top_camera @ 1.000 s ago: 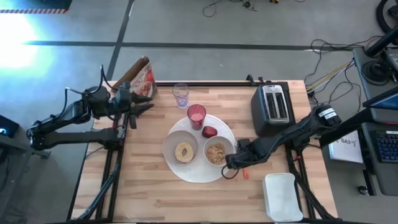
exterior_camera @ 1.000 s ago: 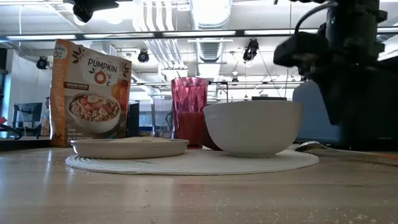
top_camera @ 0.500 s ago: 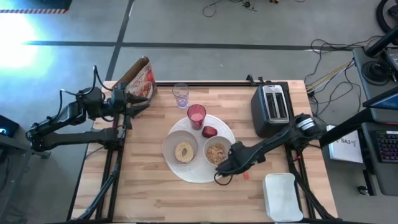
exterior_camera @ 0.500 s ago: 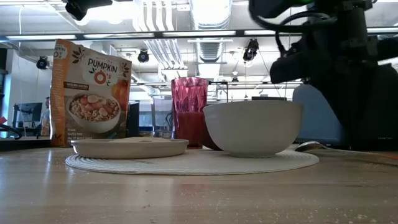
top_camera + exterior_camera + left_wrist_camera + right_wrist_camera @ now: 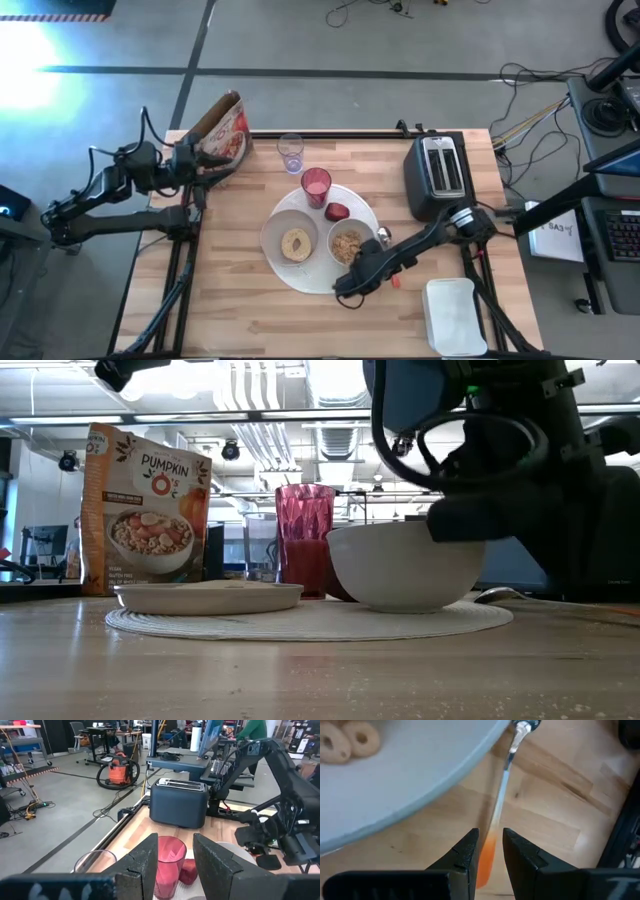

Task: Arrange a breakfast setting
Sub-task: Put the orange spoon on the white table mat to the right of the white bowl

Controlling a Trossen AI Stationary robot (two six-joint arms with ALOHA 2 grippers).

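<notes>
The right gripper [image 5: 487, 851], lower centre of the high view, straddles the orange-handled metal spoon [image 5: 499, 815] beside the large round white plate [image 5: 310, 280], fingers slightly apart, not clamped; lower squarely, close on the handle; left gripper [image 5: 175, 865] waits upper left, parted.

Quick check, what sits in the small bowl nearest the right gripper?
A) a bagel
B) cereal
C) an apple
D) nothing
B: in the high view the small bowl beside the right gripper holds loose tan cereal, and ring-shaped pieces show in the right wrist view; the bagel sits in the other bowl and the apple lies on the plate.
</notes>
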